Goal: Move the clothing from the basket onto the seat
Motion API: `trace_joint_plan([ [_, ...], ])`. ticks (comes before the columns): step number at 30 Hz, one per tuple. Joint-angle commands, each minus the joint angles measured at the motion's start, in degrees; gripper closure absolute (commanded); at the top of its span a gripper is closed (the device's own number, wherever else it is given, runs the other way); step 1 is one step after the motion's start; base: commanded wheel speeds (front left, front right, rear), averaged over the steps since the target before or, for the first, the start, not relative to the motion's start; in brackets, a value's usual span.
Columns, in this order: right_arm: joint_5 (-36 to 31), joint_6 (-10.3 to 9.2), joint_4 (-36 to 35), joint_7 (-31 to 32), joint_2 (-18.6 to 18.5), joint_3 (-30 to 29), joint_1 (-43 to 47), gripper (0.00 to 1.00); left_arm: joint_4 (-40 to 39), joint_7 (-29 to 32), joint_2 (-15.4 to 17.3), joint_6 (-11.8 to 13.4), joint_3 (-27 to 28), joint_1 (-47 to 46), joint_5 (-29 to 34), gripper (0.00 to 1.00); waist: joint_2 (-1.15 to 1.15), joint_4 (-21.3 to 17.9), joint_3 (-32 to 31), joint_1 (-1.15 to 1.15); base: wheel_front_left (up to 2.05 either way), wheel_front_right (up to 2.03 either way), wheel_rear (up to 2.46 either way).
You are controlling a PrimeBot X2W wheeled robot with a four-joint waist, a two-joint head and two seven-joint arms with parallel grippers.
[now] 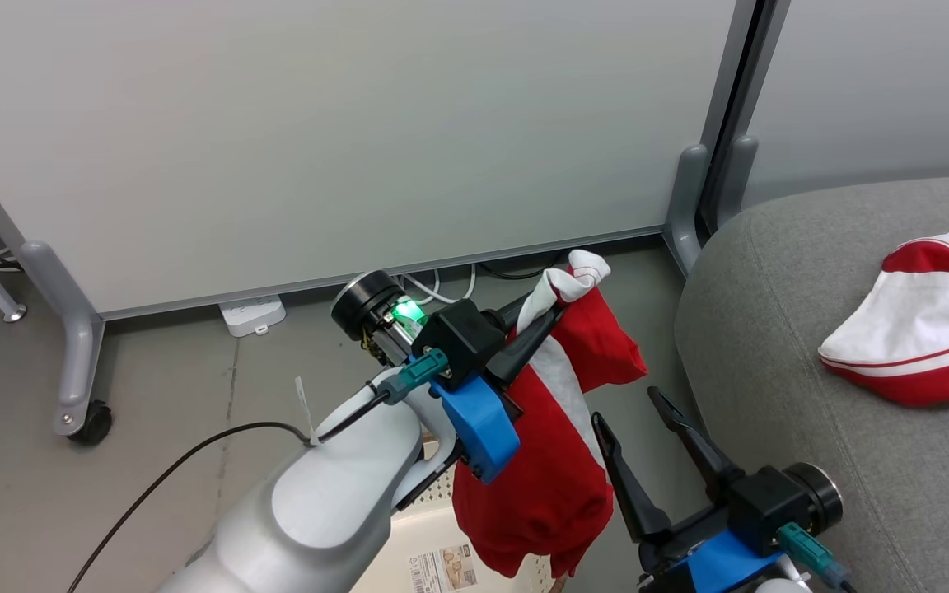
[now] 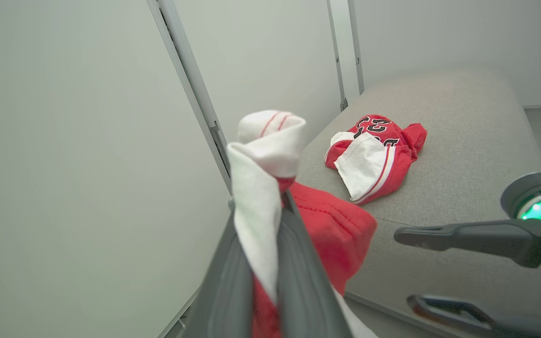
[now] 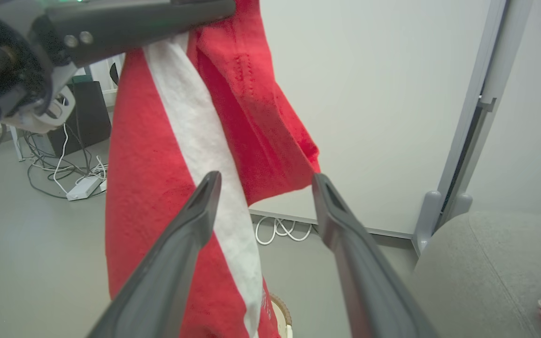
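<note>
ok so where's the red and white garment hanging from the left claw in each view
head view: the hanging garment is at lower centre, draping from the left claw.
left wrist view: garment at bottom centre, pinched in that claw.
right wrist view: garment left of centre, top to bottom.
shared landmark: the grey seat, to its right each time.

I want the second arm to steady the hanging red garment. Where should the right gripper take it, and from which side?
Probably the mid-length of the garment, at its white stripe, coming from the seat side. The left gripper pinches only the top trim, so the cloth hangs as a long loose fold; the open right gripper faces it there.
</note>
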Motion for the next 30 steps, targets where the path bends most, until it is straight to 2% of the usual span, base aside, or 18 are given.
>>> trace_joint_plan([
  [1,0.57,-0.03,0.25,0.0,-0.46,0.76,-0.85,0.0,-0.1,-0.25,0.0,-0.01,0.2,0.12,0.28,1.0,0.0,0.06,0.1,0.0,0.0,0.0,0.0],
  [11,1.78,-0.03,2.87,0.0,-1.24,8.19,-6.84,0.0,-0.13,-0.24,-0.53,-0.21,-0.05,-1.13,0.38,1.0,0.0,0.82,1.17,0.0,0.0,0.0,0.0],
  [30,1.42,-0.03,14.92,0.0,2.91,12.02,-18.87,0.0,-1.14,-0.24,-1.14,-0.44,-0.25,-2.47,0.82,1.0,0.0,1.4,3.53,0.0,0.0,0.0,0.0],
])
